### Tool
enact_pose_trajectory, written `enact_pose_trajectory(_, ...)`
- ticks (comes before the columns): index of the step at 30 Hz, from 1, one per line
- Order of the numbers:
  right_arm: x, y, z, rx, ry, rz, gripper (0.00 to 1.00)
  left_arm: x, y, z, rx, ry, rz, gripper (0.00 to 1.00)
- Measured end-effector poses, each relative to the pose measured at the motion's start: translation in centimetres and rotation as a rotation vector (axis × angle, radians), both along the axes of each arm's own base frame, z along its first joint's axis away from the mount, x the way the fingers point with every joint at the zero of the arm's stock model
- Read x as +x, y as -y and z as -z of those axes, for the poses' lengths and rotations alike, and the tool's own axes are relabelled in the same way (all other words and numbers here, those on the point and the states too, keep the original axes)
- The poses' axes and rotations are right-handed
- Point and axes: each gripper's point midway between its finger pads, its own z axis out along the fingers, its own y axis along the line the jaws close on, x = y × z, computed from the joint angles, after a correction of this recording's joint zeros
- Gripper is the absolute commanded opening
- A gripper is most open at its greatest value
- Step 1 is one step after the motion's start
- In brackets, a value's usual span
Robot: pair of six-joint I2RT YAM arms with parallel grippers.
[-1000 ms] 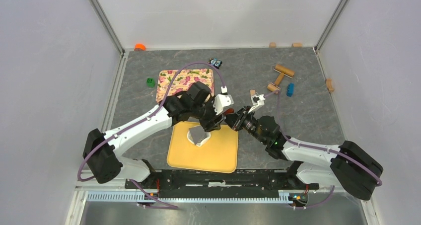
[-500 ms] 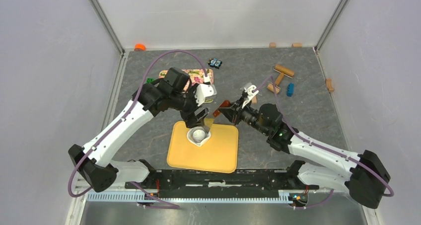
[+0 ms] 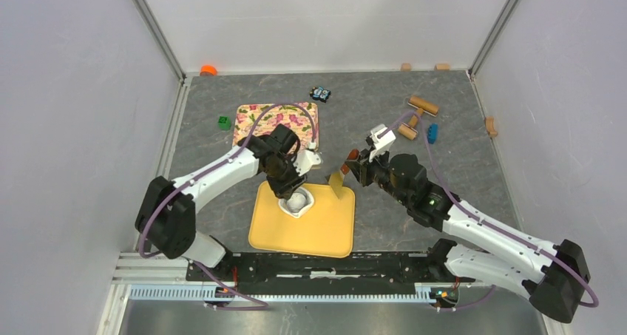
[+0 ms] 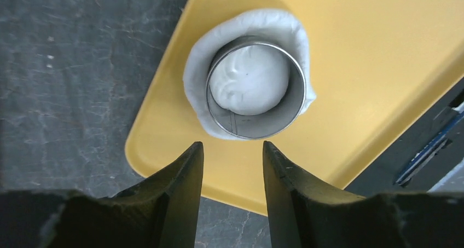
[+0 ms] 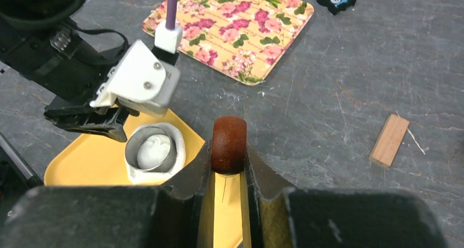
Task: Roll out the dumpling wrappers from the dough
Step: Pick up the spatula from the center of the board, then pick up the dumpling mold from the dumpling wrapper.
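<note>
The white dough (image 3: 297,202) lies on the yellow board (image 3: 310,231) with a metal ring cutter (image 4: 295,103) standing in it. A round mound of dough (image 4: 249,86) fills the ring and a rim of dough (image 4: 197,78) wraps around the outside. No separate flat wrapper shows. My left gripper (image 4: 232,145) is open and empty, just behind the ring at the board's far edge. My right gripper (image 5: 228,149) is shut on a small scraper with a brown handle (image 5: 228,141) and a yellow blade, held above the board's far right corner (image 3: 347,168).
A floral board (image 3: 275,120) lies behind the left arm. Wooden rollers (image 3: 418,113), a blue piece (image 3: 432,132), an owl toy (image 3: 320,94), a green block (image 3: 224,121) and an orange cap (image 3: 208,70) lie farther back. A wooden block (image 5: 389,140) lies right of the scraper.
My left gripper came down close behind the ring cutter, open. My right gripper shifted slightly right and back with the scraper.
</note>
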Motion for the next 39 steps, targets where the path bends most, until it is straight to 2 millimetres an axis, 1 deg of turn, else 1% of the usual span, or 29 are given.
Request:
enact_pose_trajectory(2, 0.1, 0.1, 0.6, -0.013, -0.016, 0.008, 0.00, -0.2, -0.5, 1.9, 0.035, -0.022, -0.003, 0.50)
enact_pose_trajectory(4, 0.1, 0.0, 0.9, -0.019, -0.025, 0.009, 0.00, 0.1, -0.5, 2.6, 0.045, -0.014, -0.001, 0.49)
enact_pose_trajectory(8, 0.2, -0.2, 1.5, -0.030, -0.038, 0.007, 0.00, 1.5, 0.4, 2.9, 0.016, 0.031, -0.003, 0.44)
enact_pose_trajectory(12, 0.3, -0.4, 1.5, -0.026, -0.035, 0.004, 0.00, 2.3, 1.1, 3.0, -0.016, 0.066, -0.002, 0.40)
enact_pose_trajectory(15, 0.3, -0.5, 1.5, -0.025, -0.033, 0.002, 0.00, 2.5, 1.7, 3.2, -0.035, 0.067, 0.006, 0.35)
enact_pose_trajectory(19, 0.3, -0.5, 1.3, -0.018, -0.027, 0.001, 0.00, 2.5, 2.1, 4.7, -0.018, 0.040, 0.025, 0.33)
enact_pose_trajectory(21, 0.3, -0.5, 1.3, -0.014, -0.024, 0.002, 0.00, 2.3, 2.1, 5.4, -0.005, 0.023, 0.034, 0.27)
enact_pose_trajectory(23, 0.2, -0.4, 1.3, -0.013, -0.023, 0.002, 0.00, 2.2, 2.1, 5.8, 0.001, 0.019, 0.043, 0.09)
enact_pose_trajectory(24, 0.2, -0.4, 1.3, -0.012, -0.022, 0.002, 0.00, 2.3, 2.1, 5.8, 0.001, 0.021, 0.046, 0.02)
enact_pose_trajectory(34, 0.0, -0.4, 1.6, 0.002, -0.012, -0.005, 0.00, 1.4, 2.5, 5.9, -0.024, 0.069, 0.087, 0.02)
enact_pose_trajectory(37, -0.1, -0.4, 1.7, 0.013, -0.004, -0.010, 0.00, 1.1, 3.0, 6.0, -0.012, 0.115, 0.127, 0.02)
enact_pose_trajectory(39, -0.1, -0.4, 1.8, 0.018, -0.001, -0.013, 0.00, 0.7, 3.7, 6.0, 0.020, 0.169, 0.184, 0.02)
